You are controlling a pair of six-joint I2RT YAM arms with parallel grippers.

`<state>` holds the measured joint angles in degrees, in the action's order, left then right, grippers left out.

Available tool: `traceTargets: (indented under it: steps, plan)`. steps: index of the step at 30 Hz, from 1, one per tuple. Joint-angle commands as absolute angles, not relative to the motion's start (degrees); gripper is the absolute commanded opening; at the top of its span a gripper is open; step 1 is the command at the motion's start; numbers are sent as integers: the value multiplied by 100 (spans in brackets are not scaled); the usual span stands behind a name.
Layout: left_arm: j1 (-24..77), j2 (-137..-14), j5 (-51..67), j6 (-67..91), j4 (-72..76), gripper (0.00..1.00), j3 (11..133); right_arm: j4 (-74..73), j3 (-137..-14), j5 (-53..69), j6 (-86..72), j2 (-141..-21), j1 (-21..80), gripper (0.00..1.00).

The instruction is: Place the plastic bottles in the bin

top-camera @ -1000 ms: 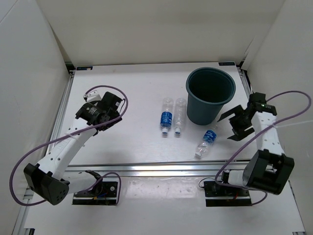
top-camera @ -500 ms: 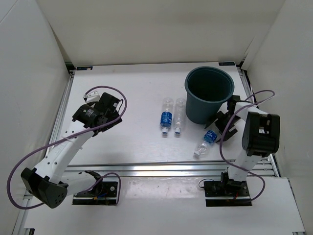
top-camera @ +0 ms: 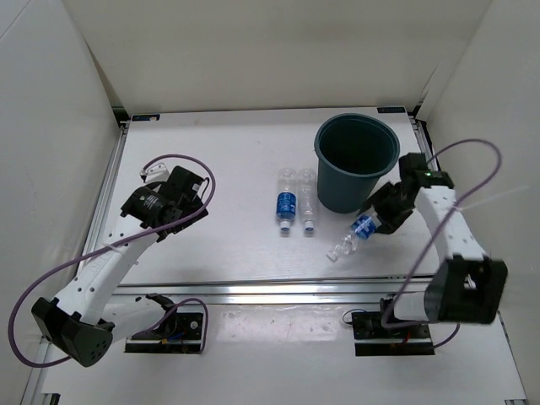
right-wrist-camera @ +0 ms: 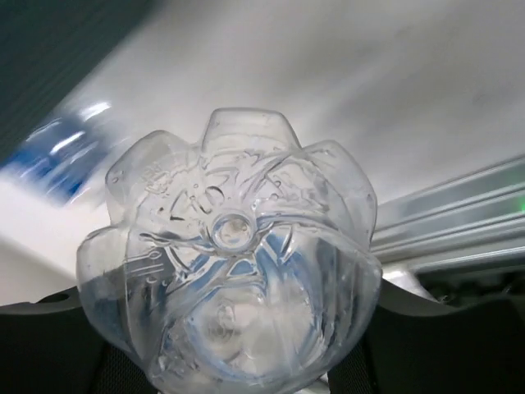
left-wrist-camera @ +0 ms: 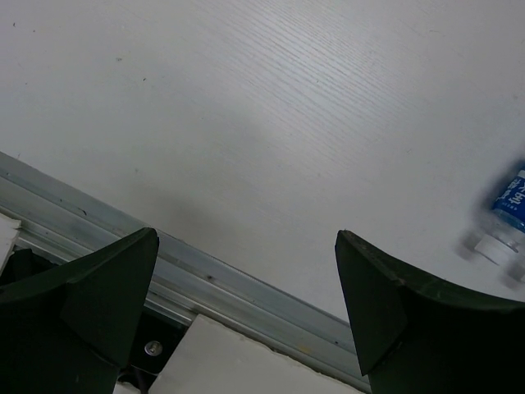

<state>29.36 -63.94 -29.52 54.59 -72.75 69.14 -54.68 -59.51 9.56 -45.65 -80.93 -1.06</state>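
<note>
Left side: left gripper [left-wrist-camera: 246,250] hangs over bare table [top-camera: 228,152] near the front rail. Its jaws are spread wide with nothing between them.

Centre: two plastic bottles lie side by side on the table, just left of the bin, caps toward the arms.
- The blue-labelled bottle [top-camera: 286,202] is on the left; its cap end also shows, blurred, at the edge of the left wrist view.
- The clear bottle [top-camera: 309,201] is on the right, close beside the first. Whether they touch, I cannot tell.

Right of centre: bin [top-camera: 321,150] stands upright, mouth open. Its inside is too dark to make out any contents. No green bottle is in view.

Right side: right gripper [top-camera: 385,214] is closed on a third bottle [top-camera: 353,238], just in front of the bin and below its rim.
- The grip is at the base end. In the right wrist view the petal-shaped base [right-wrist-camera: 234,263] fills the frame between the two dark fingers [right-wrist-camera: 49,332].
- The bottle slants, cap end pointing down and toward the front-left. Whether the cap touches the table, I cannot tell.

Handling, as a judgement:
- The bottles look thin-walled, light, smooth and round. They will roll if nudged and dent under a hard squeeze.
- The best hold on the lying pair looks to be across the barrel near the label, fingers square to the long axis.
- The pair lies so close that a finger going between them may push one away.
- The held bottle is gripped far off its middle, so it may pivot or slip. It needs to be lifted clear of the rim before it is let go.
</note>
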Motion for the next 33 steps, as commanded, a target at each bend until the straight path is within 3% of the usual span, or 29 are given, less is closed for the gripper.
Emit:
traceTargets:
  steps: [1, 4, 8, 11, 17, 21, 28, 33]
  plan:
    - [2918, -6258, -3006, 5537, -7102, 100, 6812, -6415, -7273, 1161, -5044, -6911, 114, 34]
    - [2865, -6371, -2944, 5537, -6865, 100, 6812, -6759, -9429, 362, -5115, -6759, 237, 36]
    - [2865, -6574, -2795, 5537, -6497, 100, 6759, -6925, -12014, -122, -4668, -7951, 237, 38]
    - [2865, -6767, -2795, 5397, -6320, 100, 6759, -6760, -12874, -604, -4369, -8866, 290, 38]
    - [2865, -7171, -2742, 5282, -6240, 100, 7144, -6082, -13016, -738, -3702, -9895, 290, 47]
    - [2865, -7225, -2558, 5229, -6240, 100, 7207, -6135, -13017, -738, -3490, -10081, 290, 100]
    - [2865, -7110, -2154, 5047, -5416, 100, 6803, -6082, -12457, -511, -3550, -9028, 290, 100]
    - [2865, -8004, -1759, 4729, -4606, 100, 7397, -6337, -11656, -396, -3919, -8157, 396, 100]
